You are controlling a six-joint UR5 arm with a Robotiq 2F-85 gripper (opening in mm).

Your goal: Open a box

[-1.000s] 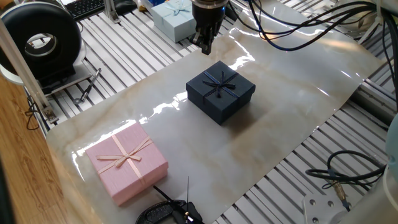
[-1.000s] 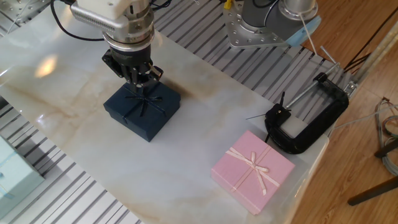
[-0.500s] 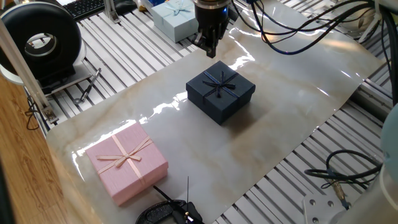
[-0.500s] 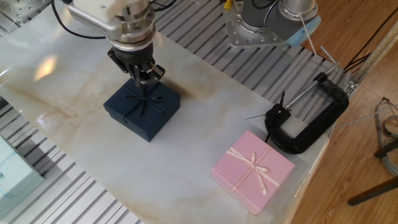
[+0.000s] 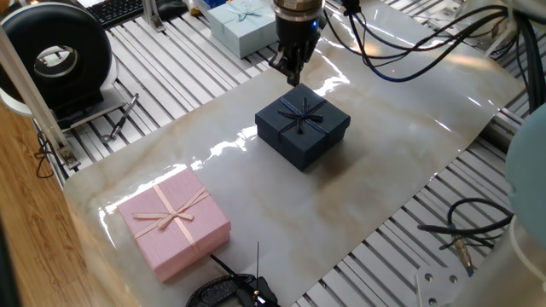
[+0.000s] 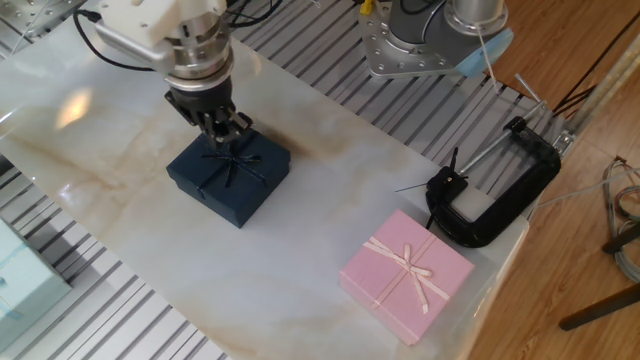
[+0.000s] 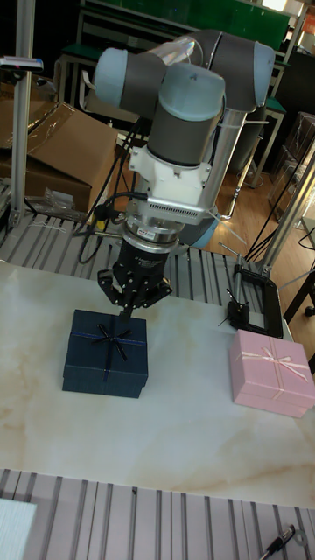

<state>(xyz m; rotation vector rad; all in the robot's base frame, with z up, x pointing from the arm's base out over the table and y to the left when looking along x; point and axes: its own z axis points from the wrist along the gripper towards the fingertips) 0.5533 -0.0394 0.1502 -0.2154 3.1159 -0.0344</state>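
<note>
Sitting near the middle of the pale marbled surface (image 5: 401, 162), the dark blue box (image 5: 303, 130) has its lid on and a dark bow (image 5: 301, 116) on top. Left of it in this view, toward the near corner, lies a pink box (image 5: 173, 221) with a pink ribbon. Behind, on the slatted metal, a light blue box (image 5: 238, 23) rests. Over the dark box's far edge hangs the gripper (image 5: 293, 75), pointing down; its fingers (image 6: 226, 128) look drawn close together just above the bow, holding nothing.
</note>
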